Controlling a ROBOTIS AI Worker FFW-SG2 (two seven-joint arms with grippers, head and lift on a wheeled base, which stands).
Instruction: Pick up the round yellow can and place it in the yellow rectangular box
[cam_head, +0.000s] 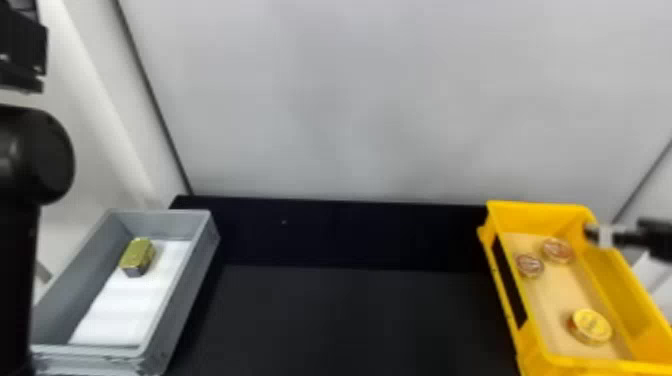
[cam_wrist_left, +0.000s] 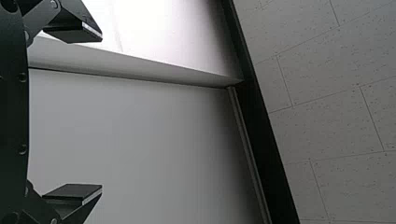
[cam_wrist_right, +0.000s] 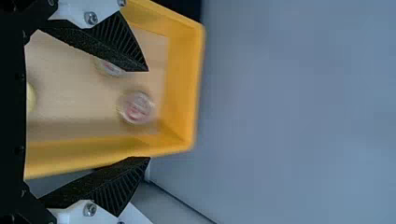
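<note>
The round yellow can (cam_head: 591, 326) lies inside the yellow rectangular box (cam_head: 605, 363), towards its near end, flat face up. The right tool (cam_wrist_right: 148, 114) is at the box's far part by the long right wall, so the can lies nearer the robot than the fingertips do. Of the two arms, the right is clearly the nearer. The can is round and gives no long axis to line up with; the box's own runs from near to far.

The right tool's fingers are spread with nothing between them, one over the box's inside, the other by its right wall. I judge the placing done: what remains is probably to lift clear—without catching that wall or nudging the cans.

Two reddish cans, one (cam_head: 557, 250) nearer the right wall and the other (cam_head: 529, 265) nearer the left, rest at the box's far end. The left tool (cam_wrist_left: 102, 113), also spread and empty, waits well to the left of the box, beyond the black worktop (cam_head: 350, 320).

In the right wrist view a finger covers part of one reddish can, and a pale yellow edge, likely the yellow can, is cut off by the tool's body. The head view's right edge crops the right arm, and the box's near right corner runs out of it.
</note>
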